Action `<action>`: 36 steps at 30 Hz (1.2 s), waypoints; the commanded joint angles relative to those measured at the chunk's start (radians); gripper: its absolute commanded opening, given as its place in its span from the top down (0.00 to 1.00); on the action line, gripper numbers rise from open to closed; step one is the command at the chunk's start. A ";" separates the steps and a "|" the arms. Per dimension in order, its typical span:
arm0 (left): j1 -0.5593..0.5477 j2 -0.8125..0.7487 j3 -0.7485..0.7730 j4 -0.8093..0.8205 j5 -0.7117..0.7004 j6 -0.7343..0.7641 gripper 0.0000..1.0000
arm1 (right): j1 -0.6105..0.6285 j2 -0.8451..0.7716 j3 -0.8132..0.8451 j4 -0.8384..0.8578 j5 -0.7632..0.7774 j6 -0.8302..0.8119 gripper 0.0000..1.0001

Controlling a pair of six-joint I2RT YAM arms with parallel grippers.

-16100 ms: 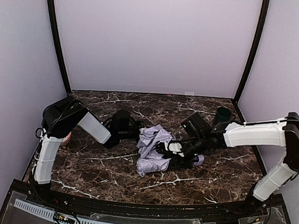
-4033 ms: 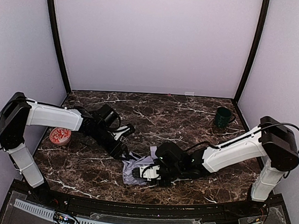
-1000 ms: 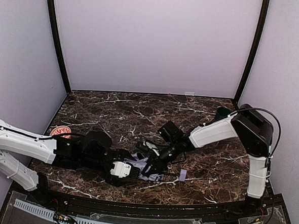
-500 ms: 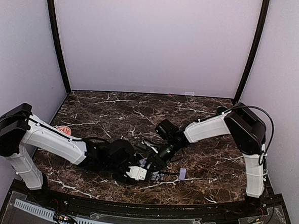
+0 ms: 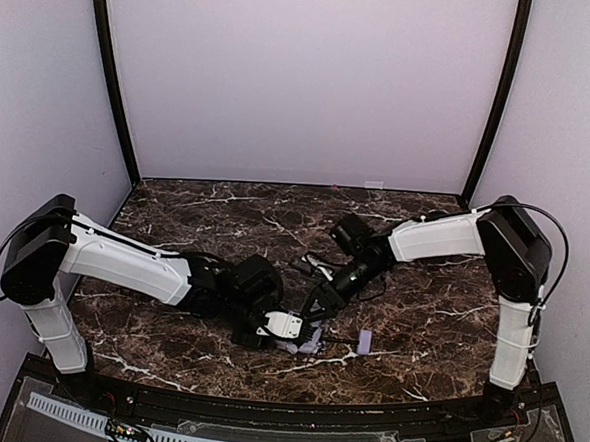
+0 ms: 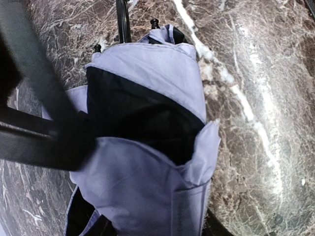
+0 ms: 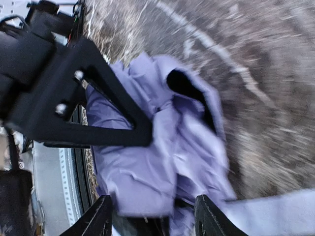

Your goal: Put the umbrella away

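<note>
while crumpled on the table (image 5: 419, 319), umbrella (image 7: 147, 167) framed by right gripper (image 7: 152, 219)'s spread fingers (image 7: 101, 219); left gripper (image 5: 290, 329)'s fingers unreadable

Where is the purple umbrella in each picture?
Top external: the umbrella is low in the middle, with only a small lavender bunch showing.
Left wrist: the umbrella fills the centre, lavender fabric with black lining showing.
Right wrist: the umbrella is in the centre, crumpled and blurry.
Shared landmark: the dark marble table with white veins lies under it in all three.
</note>
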 commanded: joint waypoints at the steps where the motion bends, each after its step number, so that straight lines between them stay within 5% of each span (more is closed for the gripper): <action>1: 0.011 0.108 -0.016 -0.309 0.218 -0.048 0.57 | -0.083 -0.144 -0.034 0.003 0.050 0.034 0.42; 5: 0.042 0.162 0.046 -0.368 0.323 -0.082 0.59 | -0.094 -0.317 -0.166 0.101 0.206 0.039 0.42; 9: 0.080 0.250 0.110 -0.421 0.379 -0.133 0.62 | -0.064 -0.584 -0.418 0.386 0.369 0.062 0.43; 17: 0.132 0.340 0.182 -0.496 0.446 -0.145 0.63 | 0.282 -0.881 -0.800 0.737 0.697 -0.268 0.40; 23: 0.141 0.358 0.200 -0.501 0.454 -0.132 0.63 | 0.452 -0.690 -0.746 0.796 0.892 -0.485 0.31; 36: 0.148 0.397 0.242 -0.533 0.461 -0.116 0.64 | 0.426 -0.401 -0.623 0.733 0.957 -0.702 0.26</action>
